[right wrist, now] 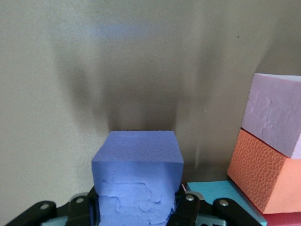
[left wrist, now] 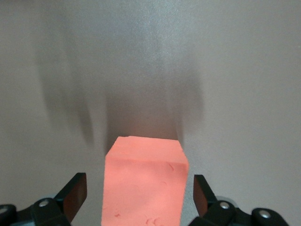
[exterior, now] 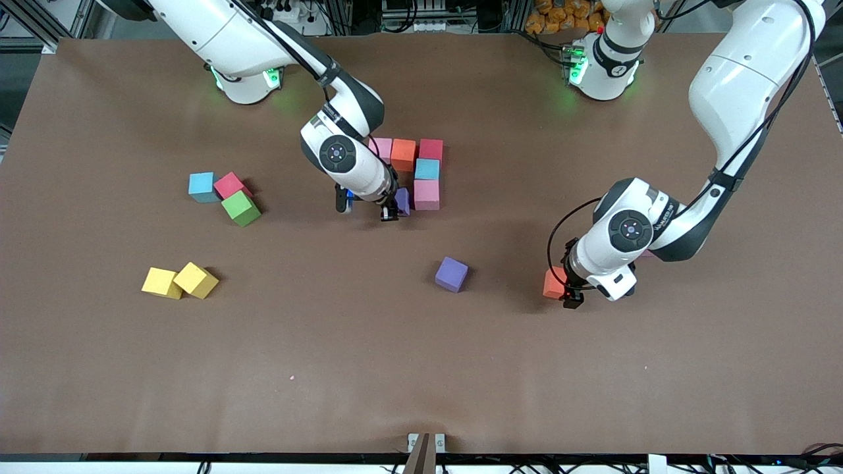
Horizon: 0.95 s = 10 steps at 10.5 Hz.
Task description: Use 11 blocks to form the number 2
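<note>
Right gripper [exterior: 390, 212]: closed on a purple block [right wrist: 136, 181], fingers pressed to its two sides, low at the table, just beside the pink block [exterior: 427, 194] that ends the partial number 2 [exterior: 416, 172].
Left gripper [exterior: 571, 297]: fingers [left wrist: 74, 194] spread wide with an orange block [left wrist: 143, 186] between them; a gap shows on each side, so no contact; the block sits on the table [exterior: 369, 355] toward the left arm's end, well apart from the number 2.
Number 2 so far: a row of pink [exterior: 382, 147], orange [exterior: 403, 155] and red [exterior: 431, 150] cubes, then a light blue cube [exterior: 427, 169] and the pink block nearer the front camera.
Loose purple cube [exterior: 452, 274]: between the number 2 and the front camera.
Yellow pair [exterior: 179, 281]: touching, toward the right arm's end.
Blue, pink, green cluster [exterior: 224, 196]: touching, also toward the right arm's end.
Hard to make out: the held purple block is mostly hidden under the right arm in the front view; the left arm covers part of the orange block.
</note>
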Available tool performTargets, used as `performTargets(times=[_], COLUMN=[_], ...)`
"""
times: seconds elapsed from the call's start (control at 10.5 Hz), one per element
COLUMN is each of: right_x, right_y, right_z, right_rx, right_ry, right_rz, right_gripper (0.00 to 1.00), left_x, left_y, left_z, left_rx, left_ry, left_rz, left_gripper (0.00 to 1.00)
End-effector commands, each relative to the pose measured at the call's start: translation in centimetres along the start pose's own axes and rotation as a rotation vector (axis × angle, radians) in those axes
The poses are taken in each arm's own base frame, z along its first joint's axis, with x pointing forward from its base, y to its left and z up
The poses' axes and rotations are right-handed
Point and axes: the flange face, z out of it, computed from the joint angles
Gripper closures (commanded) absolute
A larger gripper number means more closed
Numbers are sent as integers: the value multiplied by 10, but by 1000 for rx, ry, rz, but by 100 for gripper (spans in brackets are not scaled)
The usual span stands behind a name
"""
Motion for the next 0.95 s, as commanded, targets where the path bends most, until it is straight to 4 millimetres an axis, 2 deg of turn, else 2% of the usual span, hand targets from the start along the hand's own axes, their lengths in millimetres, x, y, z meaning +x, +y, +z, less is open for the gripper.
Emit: performTargets(times=[0.0, 0.19, 0.29, 0.38, 0.67, 0.86], right_x=[-7, -8, -9, -10, -12, -15], right_y=[-1, 0, 1, 2, 6, 9], right_z=[3, 4, 4, 4, 6, 8], right_rx=[13, 9, 8, 7, -2, -6], right_ry=[-19, -17, -19, -18, -11, -8], right_rz=[45, 44, 42, 45, 59, 58], right_gripper=[84, 84, 84, 84, 84, 83], left_x=[-1, -2, -2, -3, -2, -4], left_y=[-1, -2, -1, -1, 2, 5], left_z=[9, 18, 19, 20, 13, -2], left_rx=[-20, -7, -9, -7, -19, -41], left_ry=[6, 4, 2, 1, 4, 9], left_rz=[-6, -2, -3, -2, 4, 8], left_gripper=[0, 0, 24, 58, 61, 61])
